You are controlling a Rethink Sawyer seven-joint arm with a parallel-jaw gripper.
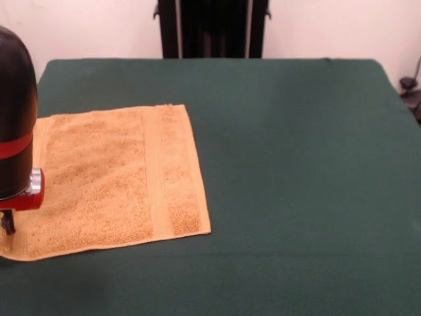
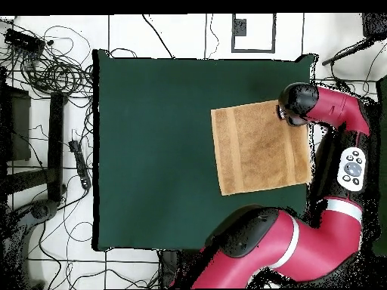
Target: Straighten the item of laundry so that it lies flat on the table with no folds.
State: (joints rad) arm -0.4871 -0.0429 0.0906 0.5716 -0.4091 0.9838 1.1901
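Note:
The item of laundry (image 1: pixel 112 181), an orange-tan towel, lies spread on the left part of the green table (image 1: pixel 296 164). It looks flat, with a woven band running near its right edge. In the overhead view the towel (image 2: pixel 257 147) sits at the table's (image 2: pixel 151 151) right side. My gripper (image 1: pixel 6 225) hangs at the picture's left edge, low over the towel's near left corner, mostly cut off below the black and red wrist. From above, the gripper (image 2: pixel 292 112) stands over the towel's top right corner. Its state does not show.
The red arm (image 2: pixel 332 189) curves along the table's right edge in the overhead view, beside the towel. Cables and black gear (image 2: pixel 53 91) lie on the floor left of the table. Green cloth stretches wide to the towel's right in the front view.

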